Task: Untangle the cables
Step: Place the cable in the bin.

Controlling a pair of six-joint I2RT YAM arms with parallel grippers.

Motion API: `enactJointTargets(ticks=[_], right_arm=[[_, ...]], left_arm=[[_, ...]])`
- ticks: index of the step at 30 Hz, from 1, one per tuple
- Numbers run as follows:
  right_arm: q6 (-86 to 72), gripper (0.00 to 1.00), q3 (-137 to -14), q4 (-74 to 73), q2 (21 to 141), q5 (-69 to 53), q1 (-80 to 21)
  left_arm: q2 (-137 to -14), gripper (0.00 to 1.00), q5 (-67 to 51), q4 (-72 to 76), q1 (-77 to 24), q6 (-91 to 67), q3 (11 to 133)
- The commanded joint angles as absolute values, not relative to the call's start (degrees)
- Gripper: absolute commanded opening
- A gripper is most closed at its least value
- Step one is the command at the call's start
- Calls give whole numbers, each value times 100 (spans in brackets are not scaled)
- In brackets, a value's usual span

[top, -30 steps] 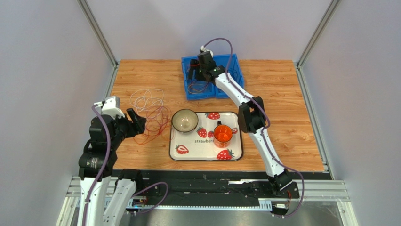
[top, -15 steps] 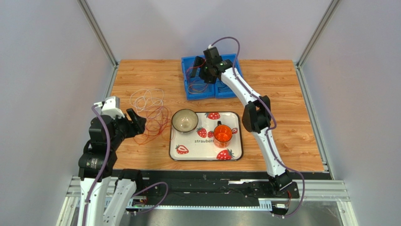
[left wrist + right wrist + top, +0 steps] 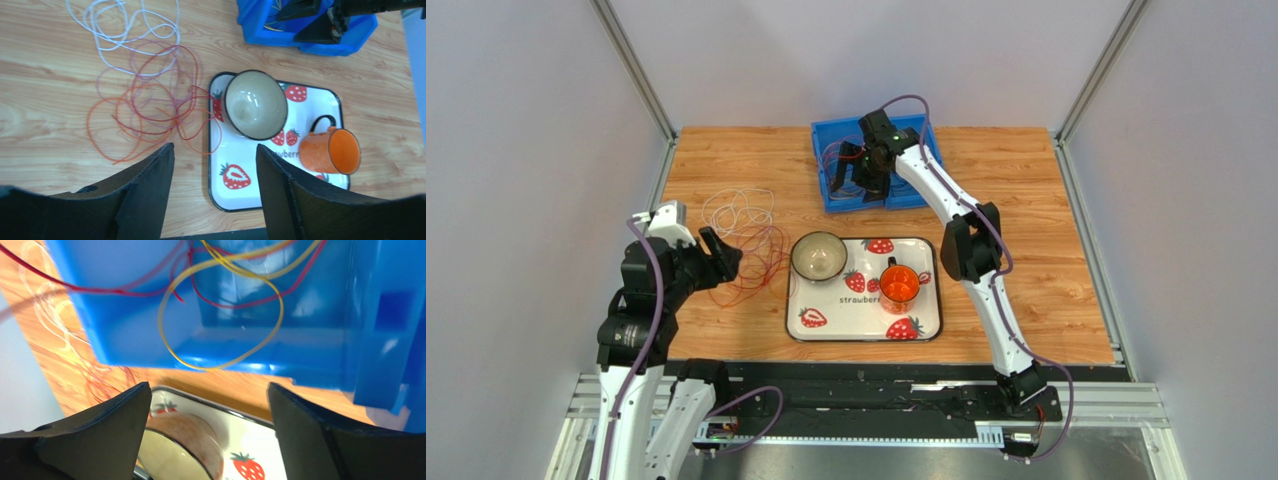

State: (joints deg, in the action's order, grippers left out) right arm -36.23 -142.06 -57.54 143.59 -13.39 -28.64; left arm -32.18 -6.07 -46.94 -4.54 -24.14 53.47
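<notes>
**A:** What has changed in the last second?

**B:** The right gripper [image 3: 856, 172] has swung across the bin [image 3: 826, 192] at the worktop's [image 3: 1026, 200] far edge and still sits at about the same height over it. The left gripper [image 3: 721, 258] has only nudged a little along the left edge.

**A:** And the jaws?

**B:** Both pairs are spread. The right wrist view shows the right gripper [image 3: 210, 430] wide apart with nothing between its fingers. The left gripper [image 3: 215, 200] is also apart and empty.

**A:** Where are the cables [image 3: 746, 240]?

**B:** Most of them lie in loose overlapping loops near the left edge, between the left gripper and the tray [image 3: 863, 340]. The white loops are farthest back, with the red and orange ones nearer. In the left wrist view, one red loop of the cables [image 3: 150, 100] crosses the tray's left rim just beside the bowl [image 3: 256, 104]. A few yellow and red strands [image 3: 220, 368] are already lying in the bin.

**A:** So which step are we on?

**B:** I'd say the right arm has finished at the bin, and the next job is lifting out another strand.

**A:** How should it go about that?

**B:** Choose one colour and grip it near a free end or on an outer loop, not in the middle of the knot. The white looks the least crossed. The left jaws should pin the rest against the worktop. Then draw the strand slowly away from the pile and stop if the other loops start to drag.

**A:** Any risks?

**B:** The loop over the tray rim could snag the bowl or the mug [image 3: 899, 284], so that one should be freed first.
</notes>
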Motion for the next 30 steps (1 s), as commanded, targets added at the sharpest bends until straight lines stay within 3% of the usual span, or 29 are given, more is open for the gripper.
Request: enactJointTargets(ticks=[1, 10, 23, 30], right_arm=[[-3130, 92, -14116, -6389, 14107, -1179, -2918], [-2839, 92, -13852, -6600, 13834, -1125, -3014], [-2584, 92, -13527, -6645, 13483, -1362, -3041], [-2575, 92, -13526, -6601, 13509, -1380, -3059]], left_arm=[[-3628, 68, -1300, -3922, -475, -2900, 5151], [-5904, 66, -1591, -1882, -755, -3726, 5728], [-9585, 62, -1476, -1406, -1625, -3981, 8339], [-10625, 63, -1503, -1583, -1863, -4218, 9465]])
